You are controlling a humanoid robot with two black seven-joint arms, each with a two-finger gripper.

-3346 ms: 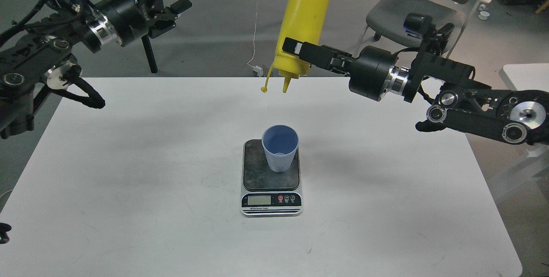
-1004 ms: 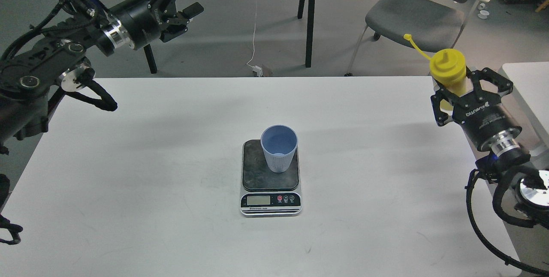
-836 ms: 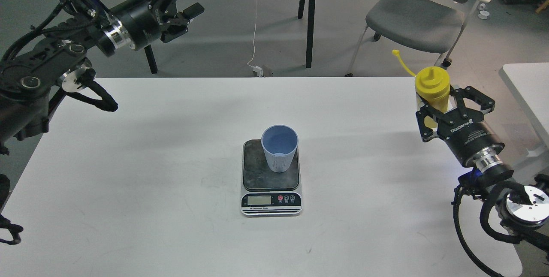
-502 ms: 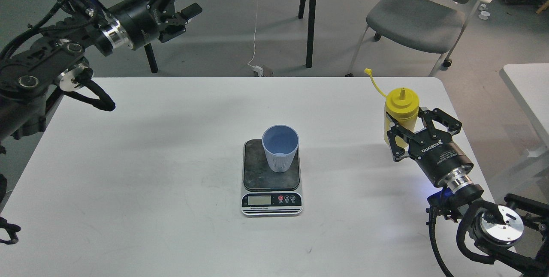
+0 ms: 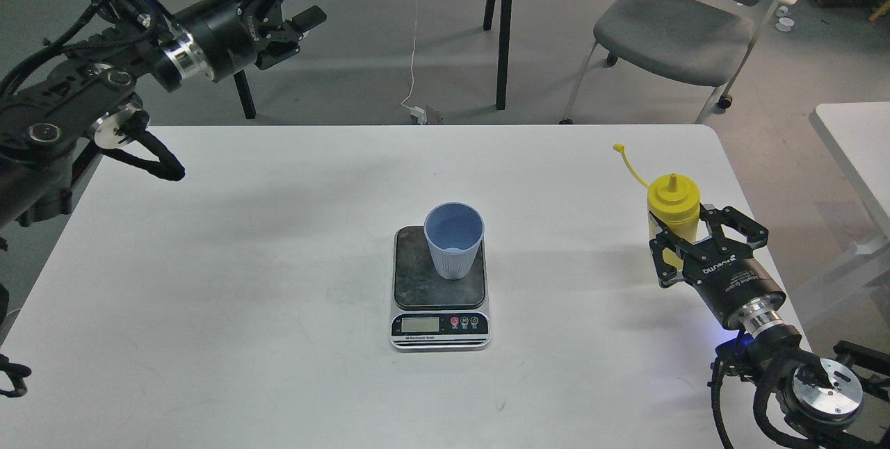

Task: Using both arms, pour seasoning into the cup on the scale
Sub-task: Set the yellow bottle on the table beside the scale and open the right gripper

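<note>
A: Why was the cup [image 5: 454, 239] seen on the scale [image 5: 439, 287]?

B: For weighing. Right of the scale, the seasoning [image 5: 672, 211] was gripped upright by the right gripper [image 5: 708, 245] jaws, above the counter [image 5: 278, 282]. Farther left, the left gripper [image 5: 288, 18] jaws were held apart, empty.

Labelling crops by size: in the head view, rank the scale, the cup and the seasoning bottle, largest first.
1. scale, largest footprint.
2. and 3. unsure: seasoning bottle and cup look alike in size, and the right claw hides the bottle's lower part.
</note>
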